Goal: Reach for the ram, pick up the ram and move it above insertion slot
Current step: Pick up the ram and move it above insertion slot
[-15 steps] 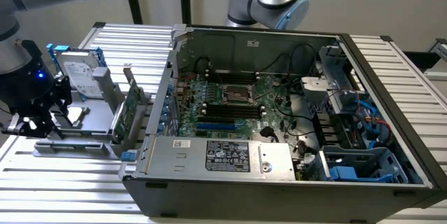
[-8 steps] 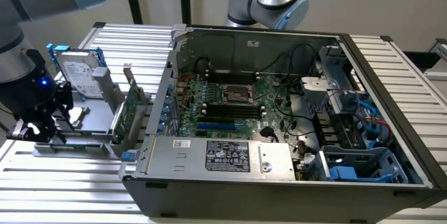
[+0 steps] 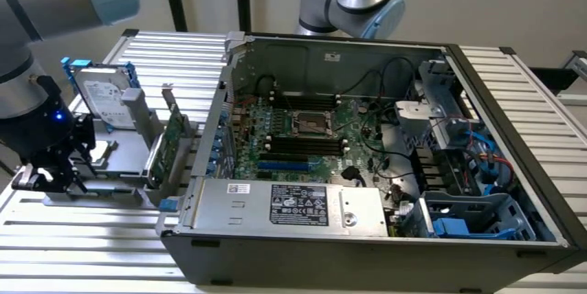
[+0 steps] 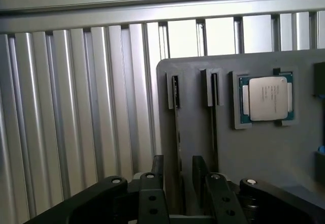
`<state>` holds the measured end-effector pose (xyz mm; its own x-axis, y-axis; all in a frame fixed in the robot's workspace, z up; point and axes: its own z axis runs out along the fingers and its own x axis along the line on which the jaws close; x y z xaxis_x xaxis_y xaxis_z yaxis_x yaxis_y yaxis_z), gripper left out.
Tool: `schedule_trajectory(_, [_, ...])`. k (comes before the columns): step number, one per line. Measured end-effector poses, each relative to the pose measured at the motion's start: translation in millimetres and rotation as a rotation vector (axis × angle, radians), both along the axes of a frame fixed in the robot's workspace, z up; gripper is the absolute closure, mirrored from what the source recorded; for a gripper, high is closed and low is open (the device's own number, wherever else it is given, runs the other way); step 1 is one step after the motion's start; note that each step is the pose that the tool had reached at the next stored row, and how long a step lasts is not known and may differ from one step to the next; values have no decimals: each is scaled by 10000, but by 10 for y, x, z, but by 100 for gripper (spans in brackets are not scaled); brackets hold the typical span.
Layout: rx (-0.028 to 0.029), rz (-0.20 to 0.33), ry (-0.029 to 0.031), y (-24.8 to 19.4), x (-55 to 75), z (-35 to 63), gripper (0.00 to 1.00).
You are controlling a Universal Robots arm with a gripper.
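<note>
Wrist view: gripper (image 4: 178,164) with fingers parted, straddling the ram (image 4: 177,127), edge-on in a grey holder (image 4: 264,153) with a processor chip (image 4: 266,98). Exterior view adds the open computer case (image 3: 367,263), its label unreadable.

We see a ribbed table (image 4: 76,107) of bright, smooth metal, a matt grey plastic holder (image 4: 264,158), a processor (image 4: 267,98) with a satin silvery metal lid, and a matt black gripper (image 4: 177,160).
</note>
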<state>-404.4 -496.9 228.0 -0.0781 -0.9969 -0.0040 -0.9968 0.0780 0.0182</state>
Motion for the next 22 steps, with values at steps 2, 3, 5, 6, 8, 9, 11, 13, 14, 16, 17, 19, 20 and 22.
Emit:
schedule_trajectory(2, [0, 56, -8, 0, -15, -37, 64])
schedule_trajectory(3, [-1, 91, -14, 0, -21, -54, 64])
schedule_trajectory(5, [0, 176, -40, 0, -30, -92, 64])
schedule_trajectory(6, [-1, 212, -58, 0, -34, -108, 64])
schedule_trajectory(8, [-2, 300, -131, 1, -37, -139, 64])
schedule_trajectory(9, [0, 350, -166, 3, -37, -155, 64])
schedule_trajectory(11, [-1, 448, -218, 7, -38, -187, 64])
schedule_trajectory(13, [-1, 536, -258, 9, -40, -223, 64])
schedule_trajectory(14, [-1, 579, -281, 11, -41, -243, 64])
schedule_trajectory(16, [-1, 671, -317, 16, -43, -274, 64])
schedule_trajectory(17, [1, 721, -320, 19, -42, -283, 64])
schedule_trajectory(19, [4, 809, -320, 24, -42, -294, 64])
schedule_trajectory(20, [5, 842, -319, 25, -42, -295, 64])
schedule_trajectory(22, [8, 895, -320, 26, -43, -300, 64])
